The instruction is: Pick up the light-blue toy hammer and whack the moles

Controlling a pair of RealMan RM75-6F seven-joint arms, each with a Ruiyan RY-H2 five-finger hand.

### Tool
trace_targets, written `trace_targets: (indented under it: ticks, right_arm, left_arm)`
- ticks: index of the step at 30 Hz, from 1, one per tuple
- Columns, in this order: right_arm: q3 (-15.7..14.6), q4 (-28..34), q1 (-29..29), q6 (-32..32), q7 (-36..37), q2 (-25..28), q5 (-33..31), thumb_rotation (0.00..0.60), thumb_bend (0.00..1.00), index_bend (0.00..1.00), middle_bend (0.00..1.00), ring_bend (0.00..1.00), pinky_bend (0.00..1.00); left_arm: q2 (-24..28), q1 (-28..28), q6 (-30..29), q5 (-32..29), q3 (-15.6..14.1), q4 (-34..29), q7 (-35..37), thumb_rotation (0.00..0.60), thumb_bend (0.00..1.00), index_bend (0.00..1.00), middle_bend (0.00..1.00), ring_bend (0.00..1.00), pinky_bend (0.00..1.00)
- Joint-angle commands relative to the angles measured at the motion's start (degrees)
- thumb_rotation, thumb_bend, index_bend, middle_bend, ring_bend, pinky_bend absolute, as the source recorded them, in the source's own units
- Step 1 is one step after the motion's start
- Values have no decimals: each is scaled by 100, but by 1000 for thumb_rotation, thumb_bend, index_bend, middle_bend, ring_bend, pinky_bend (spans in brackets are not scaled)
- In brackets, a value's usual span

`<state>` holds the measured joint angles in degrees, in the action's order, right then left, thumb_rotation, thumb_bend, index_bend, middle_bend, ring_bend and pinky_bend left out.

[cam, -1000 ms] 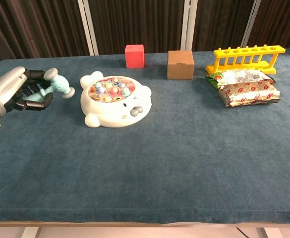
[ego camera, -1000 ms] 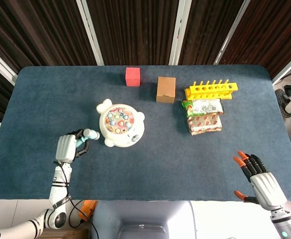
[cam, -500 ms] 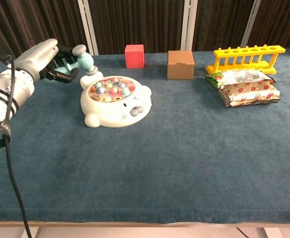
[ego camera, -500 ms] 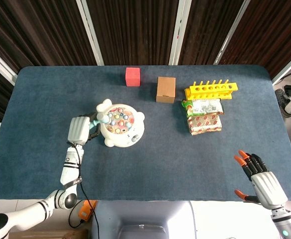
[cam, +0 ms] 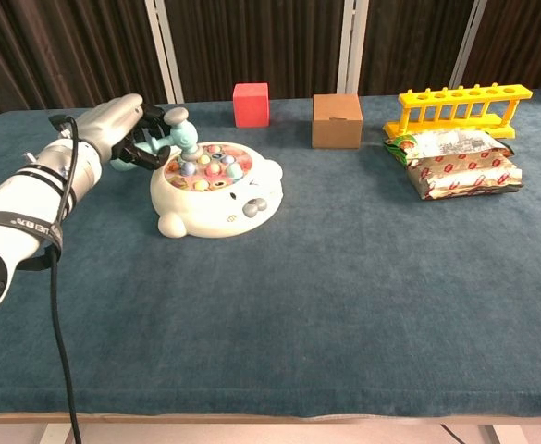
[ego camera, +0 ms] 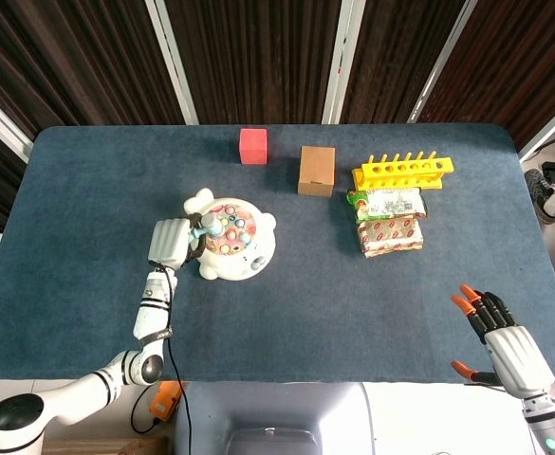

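The white whack-a-mole toy sits left of the table's middle, with several coloured moles on its round top. My left hand grips the light-blue toy hammer by its handle. The hammer head hangs over the toy's left edge, just above the moles. My right hand is open with orange fingertips spread, near the table's front right corner, and shows only in the head view.
A red block and a brown cardboard box stand at the back. A yellow rack and two snack packets lie right of them. The dark blue table edges are close to my right hand.
My left hand has carried the hammer rightward from the table's left side to over the mole toy's left edge. The right hand has drifted slightly to the right.
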<state>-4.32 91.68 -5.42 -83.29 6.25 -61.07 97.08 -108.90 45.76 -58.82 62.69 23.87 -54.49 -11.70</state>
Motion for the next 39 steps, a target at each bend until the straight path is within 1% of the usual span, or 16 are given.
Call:
trace_targets:
  ticks: [1, 8, 12, 18, 26, 30, 35, 39]
  right_arm:
    - [2, -3, -1, -2, 9, 3, -1, 600, 218, 0, 0, 0, 0]
    - [-15, -5, 15, -57, 93, 44, 52, 600, 217, 0, 0, 0, 0]
    - [-32, -19, 1, -36, 128, 47, 84, 600, 217, 0, 0, 0, 0]
    - [-41, -7, 0, -27, 133, 56, 88, 600, 217, 0, 0, 0, 0]
    - [-34, 2, -2, -21, 145, 63, 73, 600, 218, 0, 0, 0, 0]
    - [-46, 7, -1, -27, 174, 75, 93, 600, 217, 0, 0, 0, 0]
    - [-52, 6, 20, -96, 225, 98, 130, 600, 217, 0, 0, 0, 0]
    - [-50, -19, 35, -143, 285, 118, 143, 600, 217, 0, 0, 0, 0]
  left_arm:
    - [-5, 9, 19, -21, -3, 14, 1, 600, 795, 600, 765, 850, 1000]
    - [-94, 69, 138, -218, 3, 223, -56, 600, 796, 602, 765, 851, 1000]
    - [-47, 70, 336, -467, 55, 166, -92, 600, 796, 603, 765, 851, 1000]
    - [4, 80, 458, -587, -6, 128, -164, 600, 796, 604, 765, 850, 1000]
    - [140, 106, 216, -423, 49, -189, 97, 600, 794, 604, 765, 850, 1000]
    - [139, 148, 120, -383, 31, -359, 48, 600, 795, 604, 765, 850, 1000]
    - [10, 245, 124, -483, 0, -328, -172, 600, 796, 605, 765, 850, 1000]
    - [-99, 297, 168, -585, -35, -189, -307, 600, 795, 605, 765, 850, 1000]
